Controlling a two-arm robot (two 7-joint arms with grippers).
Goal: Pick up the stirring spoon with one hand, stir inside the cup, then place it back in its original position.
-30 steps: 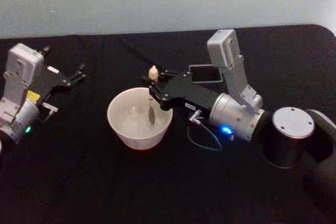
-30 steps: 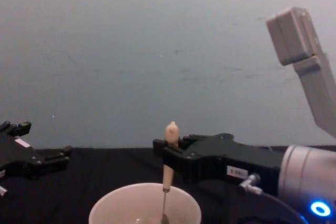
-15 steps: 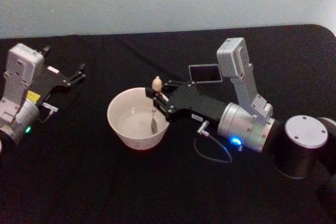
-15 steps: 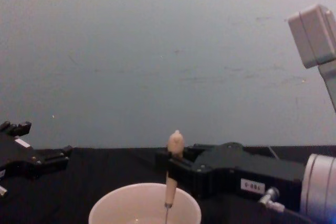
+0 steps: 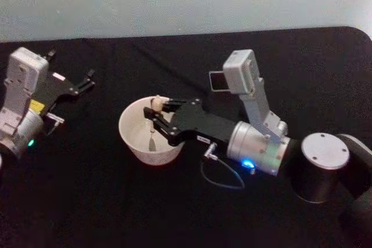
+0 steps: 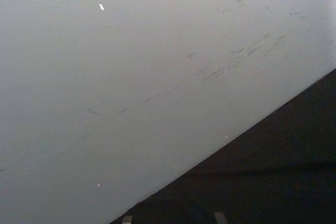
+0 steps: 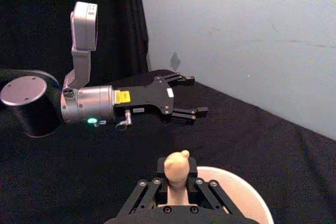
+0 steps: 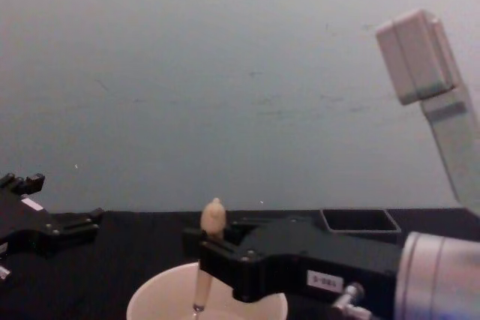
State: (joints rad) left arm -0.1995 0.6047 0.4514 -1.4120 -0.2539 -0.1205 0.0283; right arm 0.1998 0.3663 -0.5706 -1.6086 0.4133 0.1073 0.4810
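The cream-white cup [image 5: 138, 147] stands at the table's middle. My right gripper [image 5: 156, 116] reaches over its rim from the right and is shut on the stirring spoon [image 5: 155, 103]. The spoon stands upright, its beige handle [image 8: 213, 218] above the fingers and its thin shaft down inside the cup [image 8: 154, 295]. From the right wrist view the handle [image 7: 177, 169] pokes up between the fingers over the cup's rim [image 7: 245, 186]. The dark grey square holder [image 5: 215, 79] stands behind and to the right of the cup, partly covered by my right wrist, and shows as a box [image 8: 361, 220] in the chest view. My left gripper [image 5: 74, 74] stays open at the far left.
Black cloth covers the table [image 5: 116, 201], and a pale wall runs close behind it. A thin cable [image 5: 221, 179] loops from my right wrist, to the right of the cup. My left arm [image 7: 94, 103] is held above the cloth, well apart from the cup.
My right gripper has swung the spoon leftward inside the cup, from near the right rim toward the middle. The left arm has not moved.
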